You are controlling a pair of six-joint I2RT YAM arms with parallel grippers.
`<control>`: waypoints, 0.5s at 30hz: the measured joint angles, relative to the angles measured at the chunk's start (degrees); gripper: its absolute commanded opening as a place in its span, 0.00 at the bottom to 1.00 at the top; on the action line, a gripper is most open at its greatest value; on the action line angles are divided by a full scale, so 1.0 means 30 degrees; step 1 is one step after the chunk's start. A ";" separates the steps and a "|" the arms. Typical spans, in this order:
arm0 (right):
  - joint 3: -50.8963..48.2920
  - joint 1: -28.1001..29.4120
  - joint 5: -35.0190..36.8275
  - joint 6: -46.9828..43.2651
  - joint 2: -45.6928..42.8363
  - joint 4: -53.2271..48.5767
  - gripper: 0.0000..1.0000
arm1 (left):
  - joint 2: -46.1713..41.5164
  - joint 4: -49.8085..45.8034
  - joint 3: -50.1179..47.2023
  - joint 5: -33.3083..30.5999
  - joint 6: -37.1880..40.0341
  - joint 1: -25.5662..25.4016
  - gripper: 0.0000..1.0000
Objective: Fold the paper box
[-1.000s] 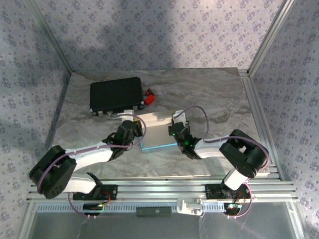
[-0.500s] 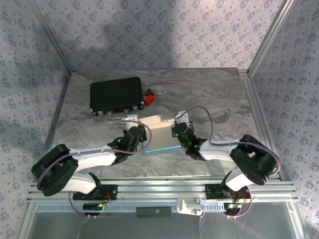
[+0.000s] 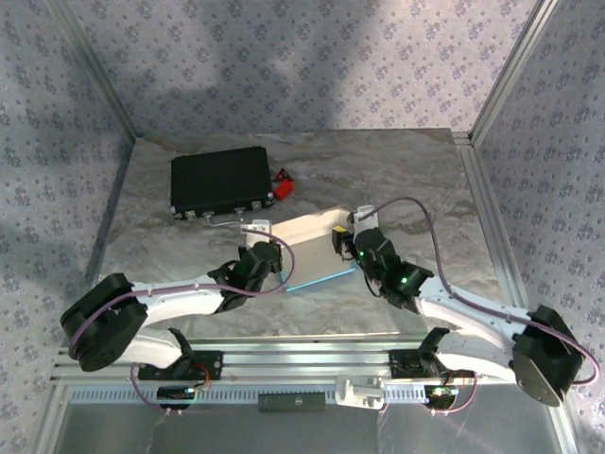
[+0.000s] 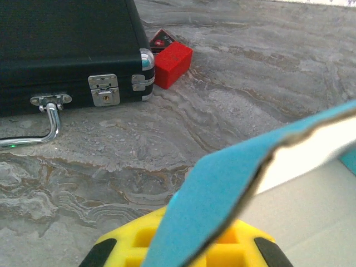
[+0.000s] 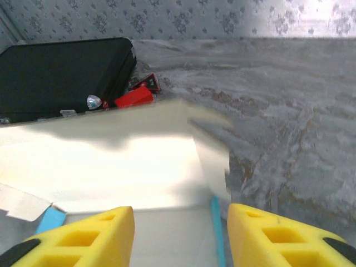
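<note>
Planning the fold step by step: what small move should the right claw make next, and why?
Probably ease the right claw back and away from the white panel of the paper box: its jaws stand open with that panel let go, while the left claw is shut on a blue flap, steadying it.

Overhead view from behind; wrist views low, close, both toward the black case [image 4: 67, 50]
</note>
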 measured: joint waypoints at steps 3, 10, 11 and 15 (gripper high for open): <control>0.0583 0.0000 -0.0073 0.1341 -0.1501 -0.2856 0.59 | -0.0029 -0.0379 0.0138 -0.0080 0.0379 0.0000 0.00; 0.4124 -0.3279 -0.0933 0.5311 -0.3723 -0.8145 0.77 | -0.0029 -0.1071 0.0495 -0.0168 0.1217 0.0000 0.00; 0.4998 -0.4728 -0.1472 0.5923 -0.3286 -0.8597 0.77 | -0.0029 -0.1195 0.0554 -0.0189 0.1290 0.0000 0.00; 0.8568 -0.9551 -0.4233 0.7570 0.0364 -0.9369 0.75 | -0.0022 -0.1362 0.0627 -0.0219 0.1792 0.0000 0.00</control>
